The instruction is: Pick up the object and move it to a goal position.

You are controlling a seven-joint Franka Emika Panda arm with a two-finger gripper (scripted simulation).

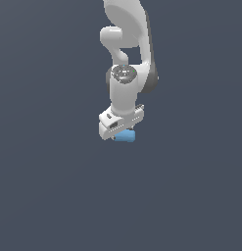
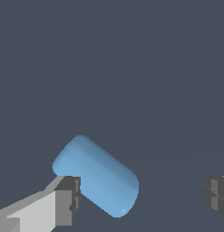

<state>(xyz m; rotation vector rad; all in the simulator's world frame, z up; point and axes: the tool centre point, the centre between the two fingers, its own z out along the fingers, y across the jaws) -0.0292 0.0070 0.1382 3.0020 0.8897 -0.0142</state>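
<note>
The object, a small light-blue block with rounded ends (image 1: 126,137), lies on the dark grey floor directly under the white gripper (image 1: 119,129), which hides part of it in the exterior view. In the wrist view the block (image 2: 97,174) lies slantwise between the two fingers, close to one grey fingertip (image 2: 68,199) and well apart from the other (image 2: 216,195). The gripper (image 2: 143,197) is open, its jaws wide on either side of the block. I cannot tell whether the near fingertip touches the block.
The white arm (image 1: 126,59) reaches down from the exterior view's top. A plain dark grey surface (image 1: 54,186) lies all around. No goal marker shows in either view.
</note>
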